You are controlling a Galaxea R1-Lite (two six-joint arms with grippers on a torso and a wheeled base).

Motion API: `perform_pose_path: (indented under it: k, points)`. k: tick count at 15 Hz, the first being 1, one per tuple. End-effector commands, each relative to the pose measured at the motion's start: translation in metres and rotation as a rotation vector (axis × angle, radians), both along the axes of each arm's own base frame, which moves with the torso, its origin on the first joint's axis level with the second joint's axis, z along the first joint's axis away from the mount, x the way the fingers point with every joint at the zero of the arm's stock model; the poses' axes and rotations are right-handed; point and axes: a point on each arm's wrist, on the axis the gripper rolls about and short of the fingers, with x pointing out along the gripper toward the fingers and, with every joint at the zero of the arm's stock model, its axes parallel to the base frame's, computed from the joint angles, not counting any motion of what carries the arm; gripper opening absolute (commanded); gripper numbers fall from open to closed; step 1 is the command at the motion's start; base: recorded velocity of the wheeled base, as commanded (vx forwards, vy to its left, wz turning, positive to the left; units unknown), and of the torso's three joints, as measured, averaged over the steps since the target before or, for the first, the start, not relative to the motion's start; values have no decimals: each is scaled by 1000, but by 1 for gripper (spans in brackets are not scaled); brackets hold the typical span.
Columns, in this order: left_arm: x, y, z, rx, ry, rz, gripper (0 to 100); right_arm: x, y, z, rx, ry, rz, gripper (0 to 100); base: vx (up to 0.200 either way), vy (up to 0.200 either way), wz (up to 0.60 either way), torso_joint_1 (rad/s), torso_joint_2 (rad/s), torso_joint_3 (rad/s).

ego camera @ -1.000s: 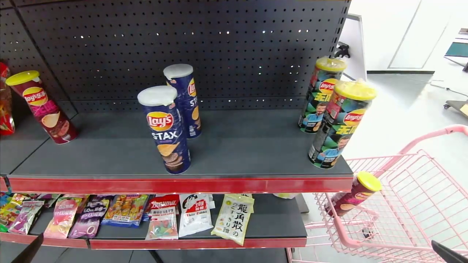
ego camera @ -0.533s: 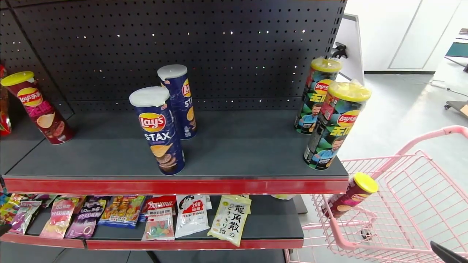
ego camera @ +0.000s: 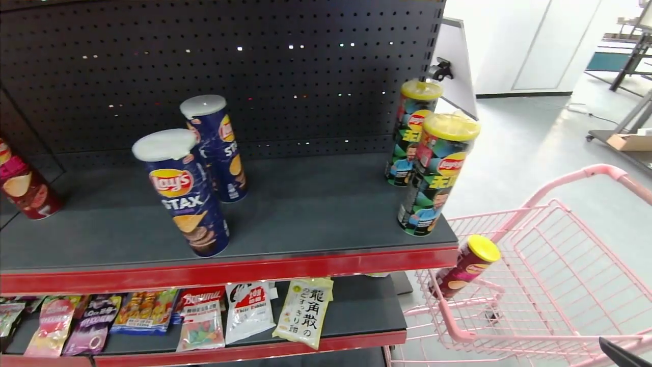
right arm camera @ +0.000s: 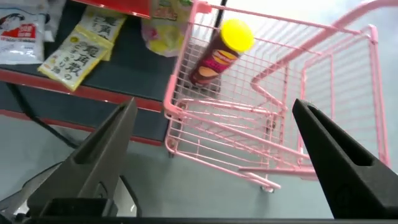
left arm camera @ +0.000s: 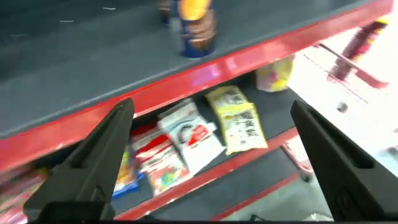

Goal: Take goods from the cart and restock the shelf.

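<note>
Since the crisp can [ego camera: 466,265] leans tilted inside the pink cart [ego camera: 586,173], against its left wall just beside the right end of the shelf [ego camera: 316,209], mid-body looks the best hold. It is likely a light, stiff tube, smooth enough to slip and apt to dent if squeezed hard. The right gripper [right arm camera: 212,109] and left gripper [left arm camera: 211,106] both have fingers spread wide and hold nothing.

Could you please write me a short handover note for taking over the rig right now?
Left tool: open, empty, facing the shelf front.
Right tool: open, empty, facing the cart.
In the cart: one maroon can, leaning in the corner nearest the shelf.
Shelved: two blue cans, two green cans, a far-left can.
Left to do: grasp the maroon can and shelve it, probably with the right tool.
</note>
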Motion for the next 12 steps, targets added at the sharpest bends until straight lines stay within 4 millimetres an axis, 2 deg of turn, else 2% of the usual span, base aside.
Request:
perform_pose_path:
  k: [1,6,12]
  points:
    - [-2,1,-4,-4,-11,-2,100,0,0,0,-1,2,2,100,0,0,-600,22,2,-7]
    - [-3,1,-5,-4,-19,-3,100,2,0,-1,-1,12,2,100,0,0,-600,2,1,4]
    - [-4,1,-3,-2,-28,-2,100,6,0,-1,-4,32,-3,100,0,0,0,0,0,0]
